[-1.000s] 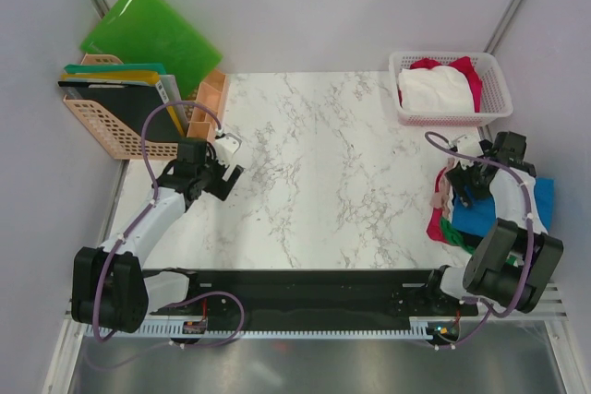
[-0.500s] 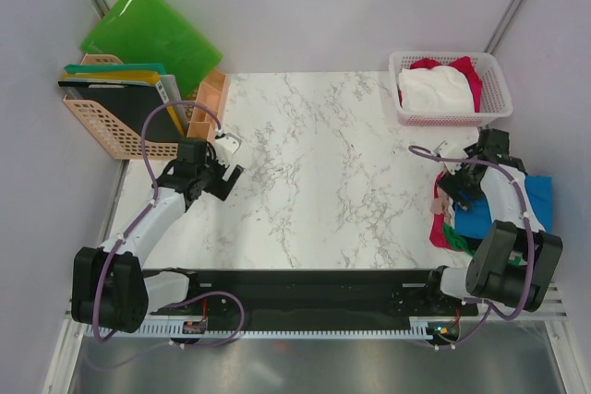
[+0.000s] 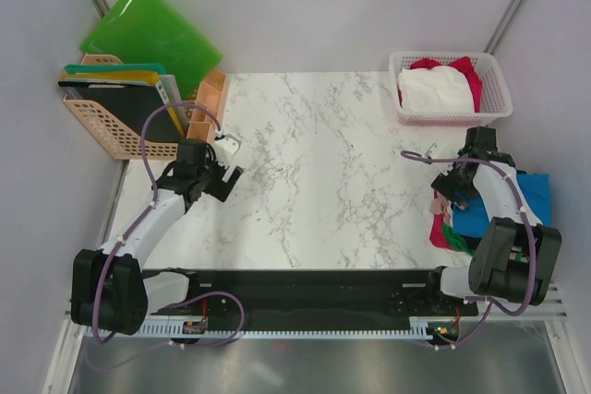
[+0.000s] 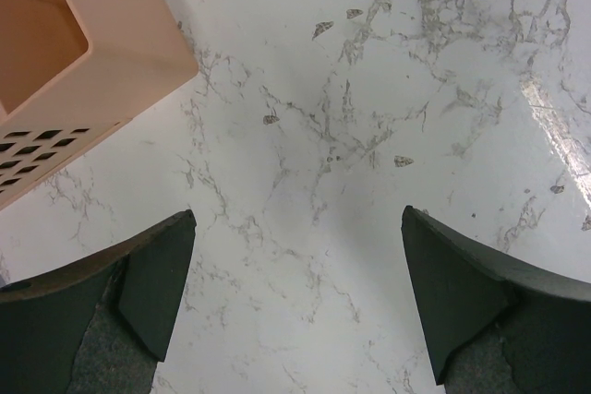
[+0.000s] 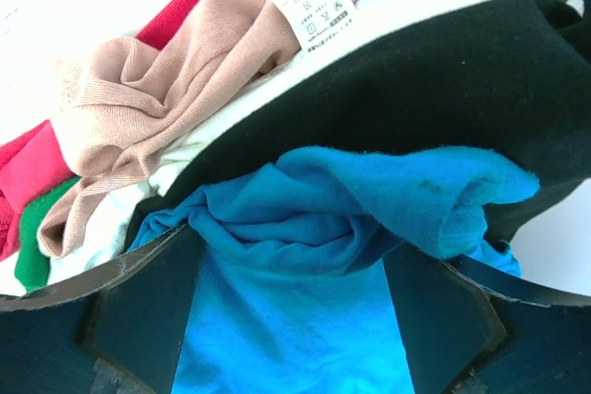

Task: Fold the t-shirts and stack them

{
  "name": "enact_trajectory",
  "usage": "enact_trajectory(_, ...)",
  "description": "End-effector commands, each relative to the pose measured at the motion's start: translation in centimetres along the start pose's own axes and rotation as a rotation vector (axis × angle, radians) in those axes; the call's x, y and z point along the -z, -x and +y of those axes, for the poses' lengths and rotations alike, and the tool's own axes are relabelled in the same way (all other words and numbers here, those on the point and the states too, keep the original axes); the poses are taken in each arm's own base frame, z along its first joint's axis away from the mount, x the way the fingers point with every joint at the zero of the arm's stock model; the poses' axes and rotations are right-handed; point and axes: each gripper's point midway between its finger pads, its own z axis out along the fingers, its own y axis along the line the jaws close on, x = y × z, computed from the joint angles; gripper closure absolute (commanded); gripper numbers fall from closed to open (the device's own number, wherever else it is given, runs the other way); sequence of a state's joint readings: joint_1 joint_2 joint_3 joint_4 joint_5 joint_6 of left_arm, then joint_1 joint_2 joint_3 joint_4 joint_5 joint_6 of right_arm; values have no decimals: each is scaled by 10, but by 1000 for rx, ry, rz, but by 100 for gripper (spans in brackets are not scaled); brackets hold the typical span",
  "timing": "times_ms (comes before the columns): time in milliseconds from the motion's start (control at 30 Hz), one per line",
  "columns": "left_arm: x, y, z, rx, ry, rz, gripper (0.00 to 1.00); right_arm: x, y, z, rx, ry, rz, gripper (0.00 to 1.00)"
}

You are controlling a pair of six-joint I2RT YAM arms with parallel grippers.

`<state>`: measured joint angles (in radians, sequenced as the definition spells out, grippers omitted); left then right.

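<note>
A white care label [image 5: 311, 14] is sewn to the pale pink t-shirt [image 5: 185, 71], seen in the right wrist view. It lies face up and slightly tilted on that shirt's folds, close to the edge of the black t-shirt [image 5: 443, 89]. It carries a row of small boxed laundry symbols, with lines of fine print beside and under them. Neither the symbols nor the print can be read: too small and blurred. Nothing else shows legible writing.

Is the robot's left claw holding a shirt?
No, the left gripper stands open, and only the marble table shows between its jaws.
</note>
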<state>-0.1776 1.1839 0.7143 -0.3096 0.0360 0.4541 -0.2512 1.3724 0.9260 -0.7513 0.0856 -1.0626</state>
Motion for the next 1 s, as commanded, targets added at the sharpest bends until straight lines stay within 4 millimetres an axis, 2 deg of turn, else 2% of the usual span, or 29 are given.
enact_trajectory(0, 3, 9, 4, 24, 17, -45, 0, -13, -9, 33, 11, 117, 27, 14)
enact_trajectory(100, 3, 8, 4, 24, 18, -44, 0, -4, -8, 31, -17, 126, 21, 13)
enact_trajectory(133, 3, 9, 4, 22, 19, -47, 0, 2, -2, 32, -21, 135, -13, 13)
enact_trajectory(167, 3, 8, 3, 22, 16, -43, 0, 8, -4, 37, -20, 159, -3, 12)
enact_trajectory(233, 3, 7, 3, 22, 17, -43, 0, 24, 10, 30, -37, 158, -71, 11)
enact_trajectory(267, 2, 7, 3, 21, 15, -42, 0, 32, 10, 34, -43, 184, -68, 10)
enact_trajectory(300, 2, 7, 3, 24, 16, -43, 0, 44, 17, 24, -65, 163, -91, 10)
enact_trajectory(367, 2, 8, 4, 21, 18, -44, 0, 67, 25, 17, -97, 161, -127, 9)
enact_trajectory(467, 3, 8, 3, 22, 19, -49, 0, 95, 31, 19, -165, 173, -158, 7)
enact_trajectory(500, 3, 8, 4, 22, 19, -50, 0, 108, 37, 13, -182, 155, -192, 2)
enact_trajectory(633, 5, 8, 4, 14, 28, -57, 0, 136, 32, 9, -341, 86, -191, 2)
enact_trajectory(733, 7, 8, 3, 12, 25, -71, 0, 145, 23, 15, -452, 60, -185, 2)
enact_trajectory(833, 6, 6, -1, 10, 12, -76, 0, 145, 16, 16, -608, 39, -217, 2)
enact_trajectory(867, 5, 5, -1, 7, 10, -73, 0, 141, 15, 11, -698, 32, -232, 2)
enact_trajectory(900, 4, 5, -1, 4, 11, -73, 0, 135, 0, 11, -788, 49, -225, 2)
enact_trajectory(933, 2, 4, 0, -5, 12, -64, 0, 128, -3, 13, -836, 72, -218, 2)
enact_trajectory(967, 1, 5, 1, -7, 13, -64, 0, 121, -8, 5, -894, 39, -216, 2)
